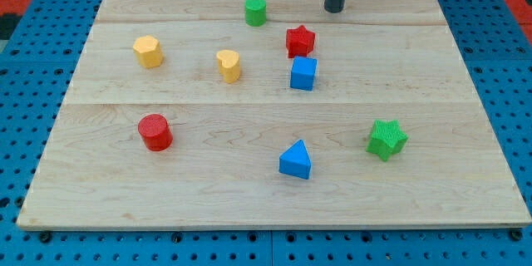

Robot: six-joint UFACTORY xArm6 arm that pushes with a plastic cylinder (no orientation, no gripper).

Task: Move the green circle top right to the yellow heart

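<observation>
Approach step: the green circle has not yet been contacted.

The end effector, a plain rod, has no jaws to spread; my tip [335, 8] is set near the table [465, 208] top edge. The green circle [255, 10] lies at 9 o'clock, apart; the yellow heart [229, 64] lies at 7 o'clock of it. Only a short nudge toward the heart is judged necessary.

On the pale wooden worktop [432, 66], the red star-shaped block [300, 41] serves as landmark. A blue cube [303, 74] sits just below it, nearly touching. A yellow hexagonal block [147, 51] lies far to its left. A red cylinder [155, 132] stands below-left. A blue triangular block [296, 160] lies well below it, and a green star-shaped block [386, 139] below-right.
</observation>
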